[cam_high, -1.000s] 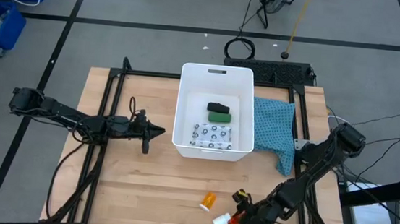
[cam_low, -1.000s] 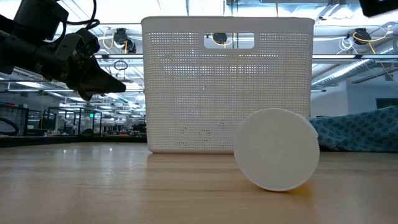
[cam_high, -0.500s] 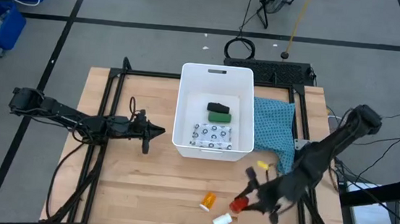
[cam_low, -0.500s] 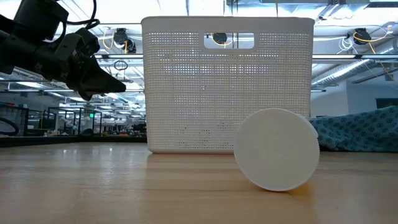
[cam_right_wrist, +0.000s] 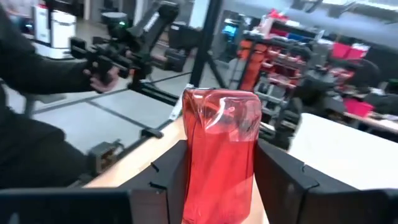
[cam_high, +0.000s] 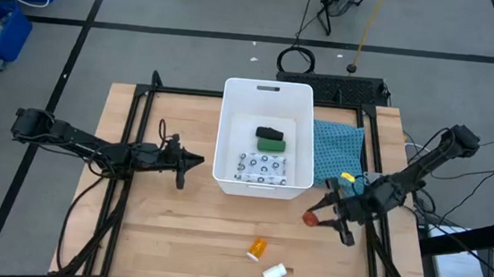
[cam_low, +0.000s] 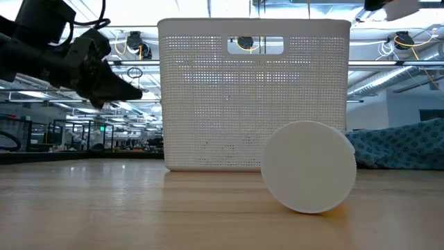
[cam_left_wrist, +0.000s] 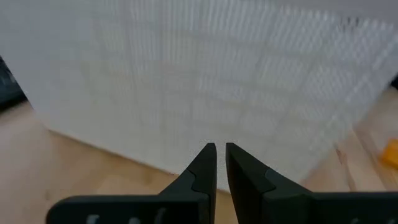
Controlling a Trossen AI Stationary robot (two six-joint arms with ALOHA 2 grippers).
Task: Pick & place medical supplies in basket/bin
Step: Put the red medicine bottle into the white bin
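Note:
The white tub point(cam_high: 226, 137) stands mid-table and holds a black oblong piece point(cam_high: 268, 132), a green block point(cam_high: 271, 144) and a white patterned packet point(cam_high: 261, 166). An orange bottle point(cam_high: 257, 247) and a white cylinder point(cam_high: 274, 273) lie on the wood near the front edge; the orange bottle's white cap shows large in the low view. My right gripper point(cam_high: 316, 218) is right of the tub's near corner, shut on the red bottle point(cam_right_wrist: 221, 143). My left gripper point(cam_high: 198, 161) is shut and points at the tub's left wall point(cam_left_wrist: 186, 81). My right gripper pinches the red bottle's two opposite sides point(cam_right_wrist: 194, 180) between its fingers point(cam_right_wrist: 280, 180). The fingers lie level and point toward the table's left. The bottle lies along them, its end point(cam_high: 310, 218) sticking out past the fingertips, lifted clear of the table.
A teal cloth point(cam_high: 335, 155) lies against the tub's right side, under the right arm. Black frame rails point(cam_high: 136, 129) run along the table's sides. Blue bins point(cam_high: 8, 1) stand on the floor at far left. A person's hand with a handheld device point(cam_right_wrist: 102, 65) shows beyond the table.
My right gripper has lifted the red bottle from beside the white cylinder near the front edge, carried it up toward the far and right edges, and tipped from pointing down to level. The white cylinder and orange bottle have stayed put.

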